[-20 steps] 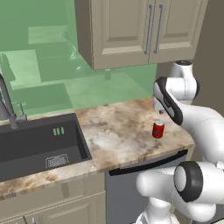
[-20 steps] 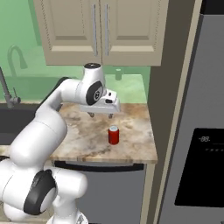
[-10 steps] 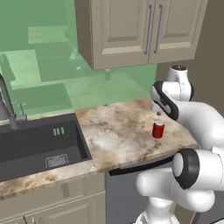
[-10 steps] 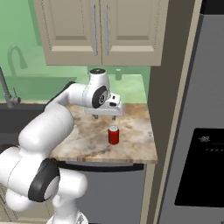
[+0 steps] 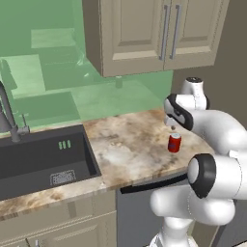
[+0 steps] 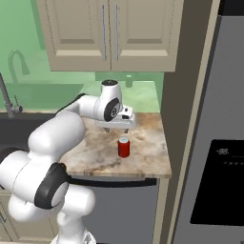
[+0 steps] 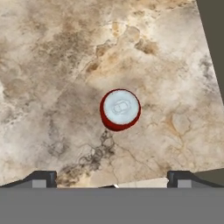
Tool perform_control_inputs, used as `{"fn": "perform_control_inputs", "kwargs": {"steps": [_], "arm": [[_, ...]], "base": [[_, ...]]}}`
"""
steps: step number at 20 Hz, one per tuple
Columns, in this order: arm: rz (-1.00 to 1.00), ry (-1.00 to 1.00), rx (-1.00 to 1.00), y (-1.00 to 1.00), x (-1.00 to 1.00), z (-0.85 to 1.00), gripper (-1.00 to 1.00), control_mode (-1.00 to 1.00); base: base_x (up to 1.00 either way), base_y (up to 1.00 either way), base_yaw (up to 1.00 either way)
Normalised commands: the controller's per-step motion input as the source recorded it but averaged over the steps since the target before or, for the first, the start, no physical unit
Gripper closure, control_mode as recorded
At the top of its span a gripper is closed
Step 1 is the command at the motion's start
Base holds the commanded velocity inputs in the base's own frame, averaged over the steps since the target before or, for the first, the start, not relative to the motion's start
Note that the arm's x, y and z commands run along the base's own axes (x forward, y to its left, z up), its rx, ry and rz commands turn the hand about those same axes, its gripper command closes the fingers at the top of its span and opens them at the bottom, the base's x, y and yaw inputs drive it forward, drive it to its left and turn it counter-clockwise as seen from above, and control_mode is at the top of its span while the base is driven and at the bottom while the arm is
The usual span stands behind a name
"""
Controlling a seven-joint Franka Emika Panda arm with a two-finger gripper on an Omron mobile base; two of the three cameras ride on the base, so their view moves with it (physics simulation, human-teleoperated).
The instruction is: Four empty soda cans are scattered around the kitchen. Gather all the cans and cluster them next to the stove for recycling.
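A tall grey refrigerator stood just right of the marble counter, its dark display panel low on the door; beige wall cabinets hung above the counter, backed by a green glass splashback; a dark sink was sunk into the counter's left part, with a metal faucet rising at its rear left; a dark dishwasher front sat under the counter's right end, below the front edge.

One soda can stood upright on the counter, toward its right end and nearer the front edge than the splashback, well apart from the sink; in the left base view the soda can showed red with a silver top, just beside the white arm; in the hand view the soda can was seen from straight above, its silver lid ringed in red, with bare marble all round it and nothing touching it.

The gripper hung over the counter just in front of and above the can, pointing down; in the hand view the gripper had its two dark fingertips set wide apart at the lower edge, the jaws spread well beyond the can's width and clear of it, holding nothing.
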Motion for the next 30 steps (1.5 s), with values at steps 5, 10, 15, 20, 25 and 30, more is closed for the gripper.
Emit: {"fn": "perform_control_inputs", "kwargs": {"steps": [5, 10, 15, 20, 25, 30], "arm": [[0.0, 0.0, 0.0, -0.09, 0.06, -0.27, -1.0, -1.0], [0.0, 0.0, 0.0, -0.03, 0.1, -0.22, -1.0, -1.0], [0.0, 0.0, 0.0, 0.0, 0.14, -0.21, -1.0, -1.0], [0.0, 0.0, 0.0, -0.02, 0.16, -0.24, -1.0, -1.0], [0.0, 0.0, 0.0, -0.07, 0.15, -0.25, -1.0, -1.0], [0.0, 0.0, 0.0, -0.07, 0.11, -0.26, -1.0, -1.0]], "base": [[0.0, 0.0, 0.0], [0.0, 0.0, 0.0], [0.0, 0.0, 0.0], [0.0, 0.0, 0.0], [0.0, 0.0, 0.0], [0.0, 0.0, 0.0]]}}
